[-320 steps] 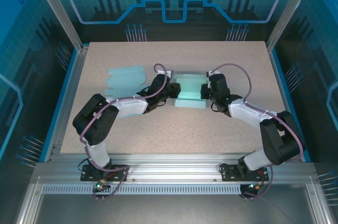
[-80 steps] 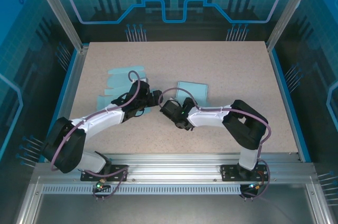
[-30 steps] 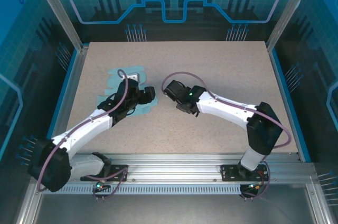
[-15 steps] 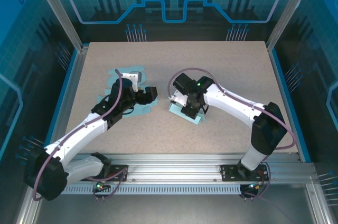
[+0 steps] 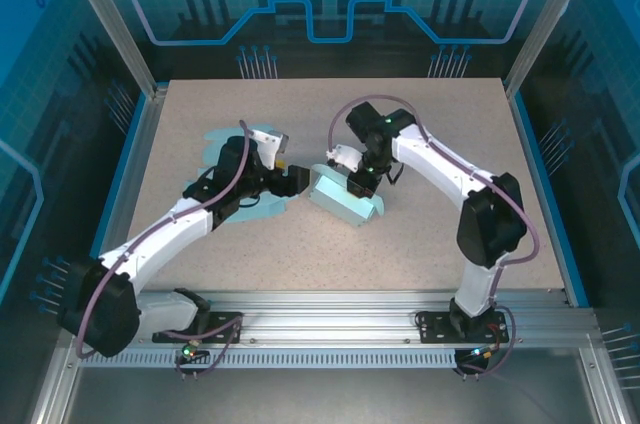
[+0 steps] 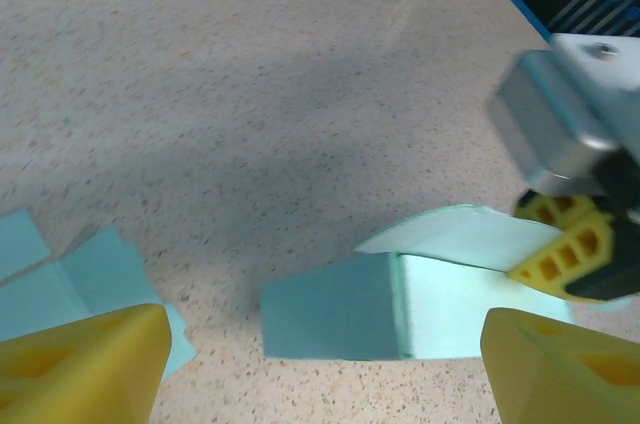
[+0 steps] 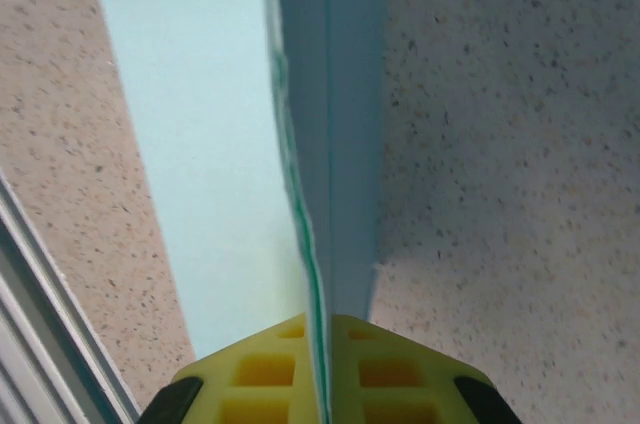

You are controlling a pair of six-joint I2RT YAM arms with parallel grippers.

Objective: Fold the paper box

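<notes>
The paper box (image 5: 343, 200) is pale teal and partly folded, standing near the table's middle. My right gripper (image 5: 353, 180) comes down onto its far upper edge and is shut on a raised flap (image 6: 465, 238). In the right wrist view the flap's thin edge (image 7: 318, 244) runs straight up from between the shut gripper (image 7: 322, 376) and its yellow fingers (image 7: 262, 374). My left gripper (image 5: 293, 182) sits just left of the box, open. In the left wrist view the box (image 6: 335, 319) lies between the wide-apart left gripper (image 6: 325, 332) fingers (image 6: 85, 364), untouched by them.
A flat teal paper sheet (image 5: 226, 140) lies on the left of the speckled table (image 5: 430, 234), partly under my left arm; its corner (image 6: 70, 279) shows in the left wrist view. Metal frame posts and blue rails (image 5: 130, 169) border the table.
My right gripper has moved a little left and toward the front. My left gripper has moved left, close to the box's left end.
</notes>
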